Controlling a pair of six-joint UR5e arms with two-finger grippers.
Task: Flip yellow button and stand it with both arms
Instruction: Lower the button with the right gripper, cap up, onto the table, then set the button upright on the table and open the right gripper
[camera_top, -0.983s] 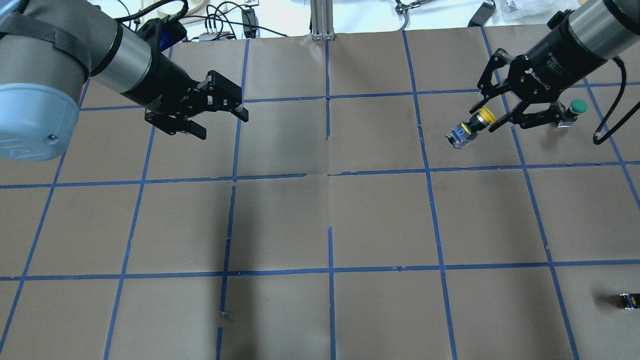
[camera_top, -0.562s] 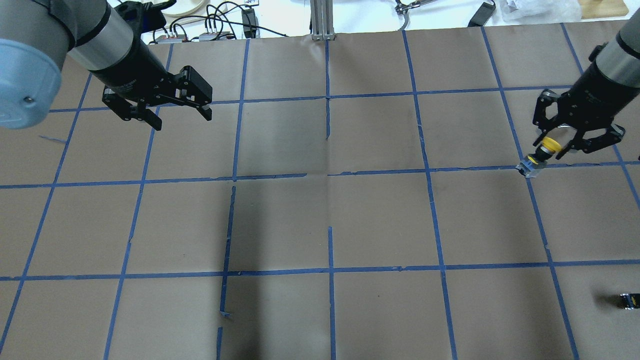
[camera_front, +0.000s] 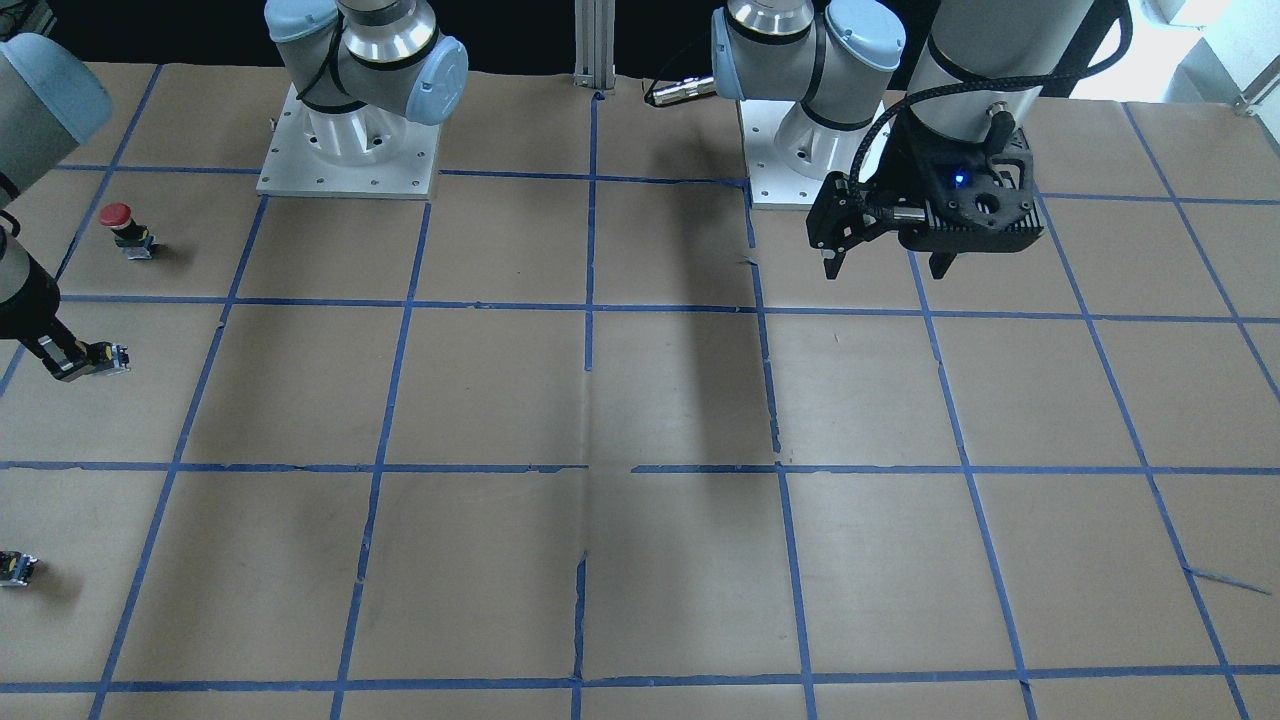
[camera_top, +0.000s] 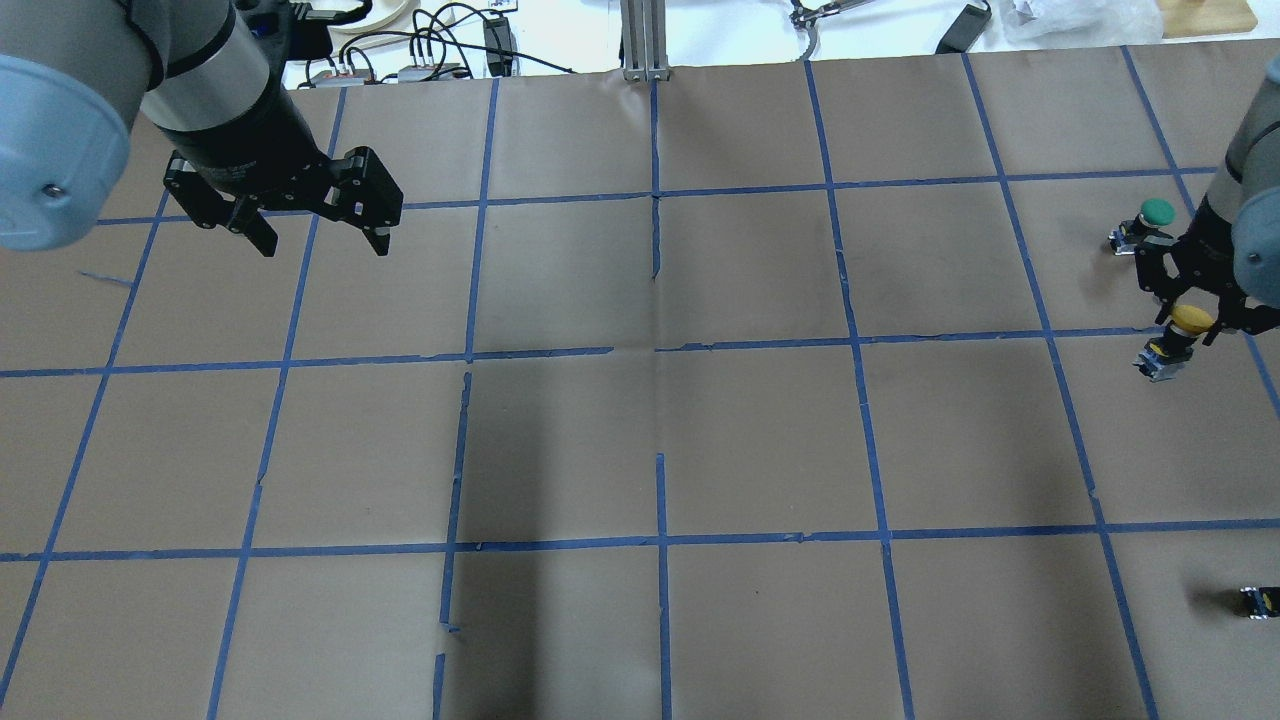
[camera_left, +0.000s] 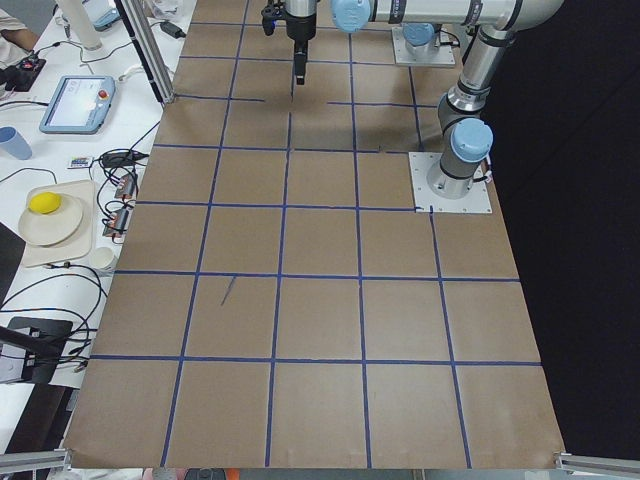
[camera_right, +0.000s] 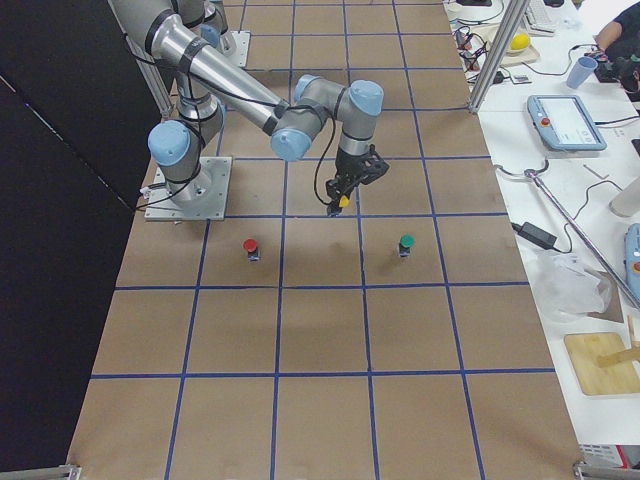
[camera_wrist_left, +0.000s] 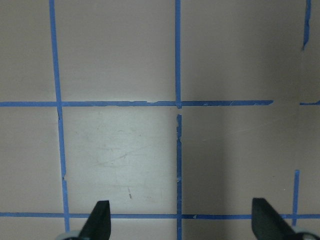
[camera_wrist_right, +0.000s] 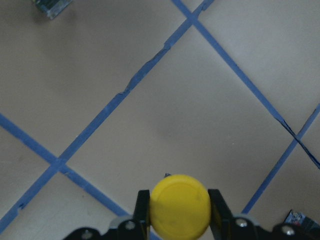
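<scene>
The yellow button (camera_top: 1165, 358) hangs from my right gripper (camera_top: 1195, 322) near the table's right edge. The gripper is shut on it just under the cap. The yellow cap faces up toward the wrist and the black-and-grey block points down. The right wrist view shows the cap (camera_wrist_right: 180, 202) between the two fingers (camera_wrist_right: 142, 212). The front view shows the block (camera_front: 108, 358) sticking out past the gripper (camera_front: 70, 362). The block does not touch the paper. My left gripper (camera_top: 322, 243) is open and empty, high over the far left of the table (camera_front: 885, 265) (camera_wrist_left: 182, 222).
A green-capped button (camera_top: 1155, 212) lies just beyond the right gripper; it also shows in the right-side view (camera_right: 406, 243). A red-capped button (camera_front: 117, 215) stands on the robot's side of it. Its small black block (camera_top: 1258, 602) shows at the right edge of the top view. Brown paper with blue tape grid (camera_top: 660, 450).
The right gripper has carried the yellow button to the right and down, turning it from sideways to cap-up. The left gripper has moved left, still open.
</scene>
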